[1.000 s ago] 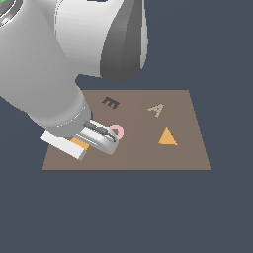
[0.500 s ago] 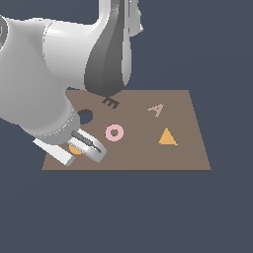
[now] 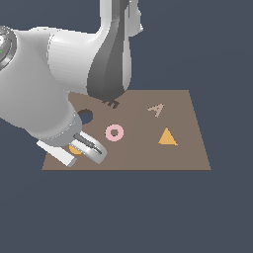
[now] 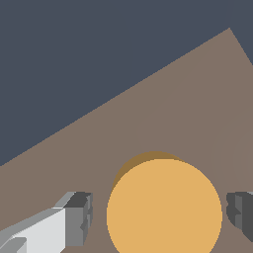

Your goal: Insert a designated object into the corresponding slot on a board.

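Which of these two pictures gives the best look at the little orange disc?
The wrist view: the orange disc shows large in the lower middle of the picture, lying on the board between the open claw's fingers. In the exterior view only a sliver of the disc peeks out beneath the arm.

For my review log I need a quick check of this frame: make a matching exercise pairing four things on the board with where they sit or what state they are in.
Things:
1. orange disc
2. round slot
3. pink ring
4. orange triangle

States or places:
a. lies toward the exterior view's right, below the tan A mark
b. dark, with nothing in it
c. flat on the board between the open fingers of the gripper
d. lies to the exterior view's right of the slot

Pairs: 1-c, 2-b, 3-d, 4-a
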Available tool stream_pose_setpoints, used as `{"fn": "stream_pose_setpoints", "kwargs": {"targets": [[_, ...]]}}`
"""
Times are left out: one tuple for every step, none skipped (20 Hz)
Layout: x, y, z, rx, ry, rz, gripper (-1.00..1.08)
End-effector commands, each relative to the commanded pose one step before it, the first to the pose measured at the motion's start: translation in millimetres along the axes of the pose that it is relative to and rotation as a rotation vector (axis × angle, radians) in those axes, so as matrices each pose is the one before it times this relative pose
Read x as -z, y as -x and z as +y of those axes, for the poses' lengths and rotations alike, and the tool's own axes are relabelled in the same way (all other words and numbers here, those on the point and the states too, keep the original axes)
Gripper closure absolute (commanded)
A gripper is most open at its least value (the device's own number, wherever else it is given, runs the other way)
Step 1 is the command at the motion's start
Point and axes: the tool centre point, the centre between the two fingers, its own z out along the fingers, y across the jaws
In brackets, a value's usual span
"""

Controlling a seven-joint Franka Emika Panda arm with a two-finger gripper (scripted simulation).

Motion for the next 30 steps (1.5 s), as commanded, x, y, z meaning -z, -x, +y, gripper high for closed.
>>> {"fn": "stream_pose_setpoints", "kwargs": {"targets": [[-7.07, 0.42, 0.01, 0.00008, 0.00028, -0.00083, -0.92], [-1.20, 0.03, -0.01, 0.00000, 0.00000, 0.00000, -0.92], [-0.05, 0.10, -0.22, 0.00035, -0.00048, 0.00035, -0.92], [0.00, 0.00, 0.00, 0.00000, 0.00000, 0.00000, 1.08], [0.00, 0.00, 0.00, 0.00000, 0.00000, 0.00000, 1.08], [0.00, 0.00, 0.00, 0.00000, 0.00000, 0.00000, 1.08], [0.00, 0.00, 0.00, 0.00000, 0.00000, 0.00000, 1.08], [0.00, 0.00, 0.00, 0.00000, 0.00000, 0.00000, 1.08], [0.00, 0.00, 0.00, 0.00000, 0.00000, 0.00000, 1.08], [0.00, 0.00, 0.00, 0.00000, 0.00000, 0.00000, 1.08], [0.00, 0.00, 0.00, 0.00000, 0.00000, 0.00000, 1.08], [0.00, 0.00, 0.00, 0.00000, 0.00000, 0.00000, 1.08], [0.00, 0.00, 0.00, 0.00000, 0.00000, 0.00000, 1.08], [0.60, -0.27, -0.39, 0.00038, -0.00044, 0.00079, 1.08], [0.63, 0.01, 0.01, 0.00000, 0.00000, 0.00000, 1.08], [1.58, -0.02, 0.12, -0.00015, 0.00027, -0.00038, 1.08], [1.90, 0.03, 0.03, 0.00000, 0.00000, 0.00000, 1.08], [0.19, -0.06, 0.15, -0.00023, 0.00036, -0.00054, 1.08], [-1.91, 0.38, -0.05, 0.00022, 0.00011, -0.00064, 1.08], [0.05, 0.05, 0.20, -0.00098, -0.00001, 0.00005, 1.08], [0.03, 0.26, 0.31, -0.00249, 0.00000, 0.00000, 1.08], [0.05, 0.42, 0.57, -0.00423, -0.00001, 0.00000, 1.08], [0.07, 0.57, 0.84, -0.00598, -0.00001, 0.00001, 1.08], [0.09, 0.75, 1.05, -0.00766, -0.00002, 0.00001, 1.08], [0.12, 0.90, 1.32, -0.00942, -0.00002, 0.00001, 1.08], [0.14, 1.08, 1.54, -0.01111, -0.00002, 0.00001, 1.08], [0.16, 1.24, 1.78, -0.01284, -0.00003, 0.00001, 1.08], [0.18, 1.42, 2.01, -0.01457, -0.00003, 0.00001, 1.08], [0.20, 1.59, 2.25, -0.01631, -0.00003, 0.00001, 1.08], [0.22, 1.76, 2.49, -0.01807, -0.00004, 0.00001, 1.08]]}}
